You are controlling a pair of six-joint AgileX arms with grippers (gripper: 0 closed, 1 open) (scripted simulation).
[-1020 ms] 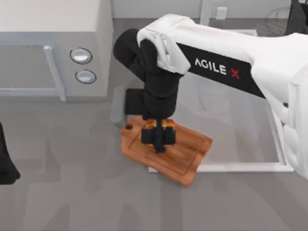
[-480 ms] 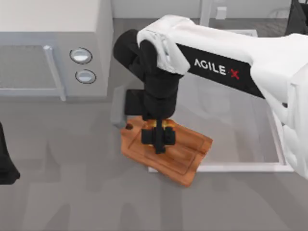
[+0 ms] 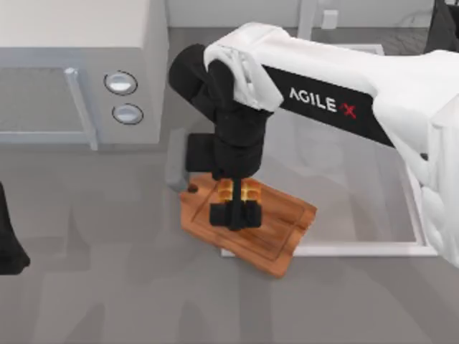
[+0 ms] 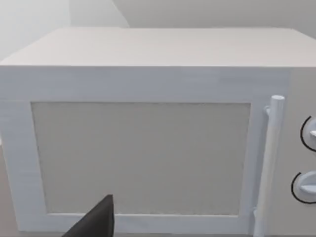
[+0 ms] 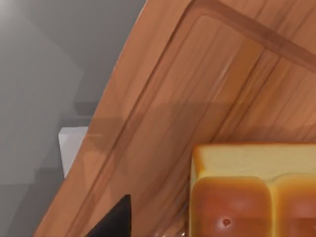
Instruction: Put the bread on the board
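grey table point(image 3: 107, 287) | bread point(image 3: 240, 190) on board point(image 3: 287, 222) | right claw point(image 3: 234, 213) released, directly above it

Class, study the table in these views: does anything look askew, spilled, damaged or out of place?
Nothing is spilled or damaged. The board lies askew, one corner overlapping a white-framed mat. The bread lies on the board under the right gripper. The left arm is parked at the table's left edge.

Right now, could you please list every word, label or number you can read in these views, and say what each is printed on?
"AGILE X", white letters with a red X, on the black band of the right arm's white forearm in the top view.
The grey microwave's two round knobs carry no readable marks.
The reddish-brown wooden board and the golden-orange bread carry no text.
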